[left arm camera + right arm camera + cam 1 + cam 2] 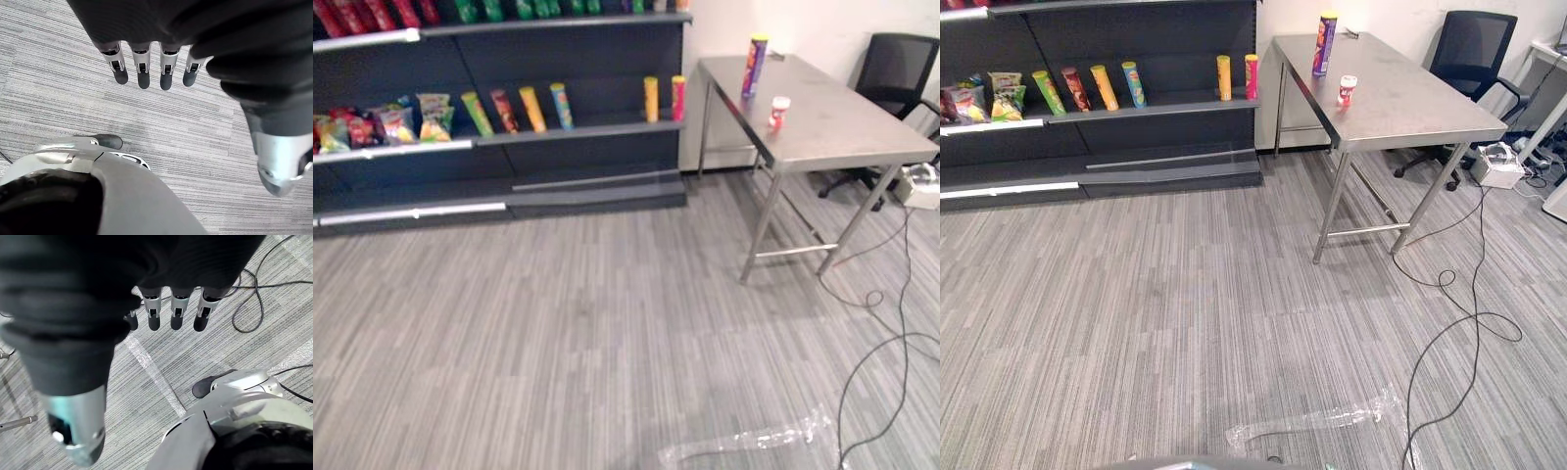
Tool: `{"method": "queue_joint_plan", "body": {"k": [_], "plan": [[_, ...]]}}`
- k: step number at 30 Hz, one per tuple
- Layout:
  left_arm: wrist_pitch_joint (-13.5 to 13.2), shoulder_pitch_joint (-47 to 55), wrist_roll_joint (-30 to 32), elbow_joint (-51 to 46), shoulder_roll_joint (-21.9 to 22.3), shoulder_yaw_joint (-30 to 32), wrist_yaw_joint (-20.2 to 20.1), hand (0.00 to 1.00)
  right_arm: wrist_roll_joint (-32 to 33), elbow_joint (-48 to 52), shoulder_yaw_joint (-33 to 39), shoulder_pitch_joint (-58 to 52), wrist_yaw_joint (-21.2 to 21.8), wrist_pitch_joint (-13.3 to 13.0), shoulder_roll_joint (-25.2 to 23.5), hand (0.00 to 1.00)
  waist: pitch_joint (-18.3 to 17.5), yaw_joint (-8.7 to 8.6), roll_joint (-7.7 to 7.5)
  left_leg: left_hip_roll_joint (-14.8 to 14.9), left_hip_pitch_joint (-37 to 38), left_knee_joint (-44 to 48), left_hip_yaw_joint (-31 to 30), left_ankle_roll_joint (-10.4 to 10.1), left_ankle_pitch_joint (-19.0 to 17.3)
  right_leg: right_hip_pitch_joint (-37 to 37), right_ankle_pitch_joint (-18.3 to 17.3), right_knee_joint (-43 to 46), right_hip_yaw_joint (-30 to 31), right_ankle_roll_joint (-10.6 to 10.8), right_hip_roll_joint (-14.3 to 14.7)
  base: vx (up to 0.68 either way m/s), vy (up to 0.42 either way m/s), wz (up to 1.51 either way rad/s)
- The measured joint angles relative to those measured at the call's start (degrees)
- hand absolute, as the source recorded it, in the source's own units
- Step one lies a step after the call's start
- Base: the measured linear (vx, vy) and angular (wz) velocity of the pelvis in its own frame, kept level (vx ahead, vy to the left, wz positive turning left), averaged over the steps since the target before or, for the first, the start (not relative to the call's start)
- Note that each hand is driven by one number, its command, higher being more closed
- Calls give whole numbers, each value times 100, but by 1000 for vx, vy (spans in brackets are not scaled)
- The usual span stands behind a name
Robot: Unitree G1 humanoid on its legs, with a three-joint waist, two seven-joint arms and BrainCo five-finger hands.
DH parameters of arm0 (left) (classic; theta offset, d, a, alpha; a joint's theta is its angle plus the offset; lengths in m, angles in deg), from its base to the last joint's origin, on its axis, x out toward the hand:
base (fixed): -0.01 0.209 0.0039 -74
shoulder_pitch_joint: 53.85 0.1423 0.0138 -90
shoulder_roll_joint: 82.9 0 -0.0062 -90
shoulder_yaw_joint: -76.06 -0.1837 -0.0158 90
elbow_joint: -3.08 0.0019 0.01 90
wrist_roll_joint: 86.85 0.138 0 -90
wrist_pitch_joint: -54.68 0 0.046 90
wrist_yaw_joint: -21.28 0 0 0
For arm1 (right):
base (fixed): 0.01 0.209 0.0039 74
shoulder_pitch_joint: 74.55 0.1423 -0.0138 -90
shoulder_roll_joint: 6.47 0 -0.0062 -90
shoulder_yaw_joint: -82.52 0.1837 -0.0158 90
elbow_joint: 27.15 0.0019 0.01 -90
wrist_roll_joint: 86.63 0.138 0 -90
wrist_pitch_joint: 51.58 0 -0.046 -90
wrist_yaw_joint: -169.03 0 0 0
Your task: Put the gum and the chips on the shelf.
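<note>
A tall purple chips can (755, 65) with a yellow lid stands upright on the steel table (842, 132) at the right. A small white gum jar (779, 113) with a red label stands nearer the table's front, a little apart from the can. The dark shelf (578, 130) along the back wall holds a row of leaning chips cans, with two upright ones at its right end. My left hand (146, 68) hangs over the carpet with straight fingers and holds nothing. My right hand (171, 313) hangs the same way, open over the floor.
Snack bags (382, 125) fill the shelf's left section. A black office chair (891, 78) stands behind the table. A strip of clear tape (754, 438) lies on the grey carpet. A white box (920, 186) sits on the floor right of the table.
</note>
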Motion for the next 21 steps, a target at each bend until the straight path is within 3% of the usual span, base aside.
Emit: {"method": "queue_joint_plan", "body": {"k": [15, 21], "plan": [[-75, -84, -95, 121, 5, -19, 24, 0, 9, 3, 199, 215, 9, -25, -41, 0, 132, 0, -9, 26, 150, -86, 35, -48, -31, 165, -29, -106, -67, 111, 20, -32, -22, 1], [-61, -81, -91, 144, 4, -18, -33, 0, 237, -2, 393, 197, 246, 0, -70, 0, 145, 0, -33, 25, 154, -103, 74, -39, -28, 189, -39, -154, -69, 123, 21, -44, -28, -2]]}}
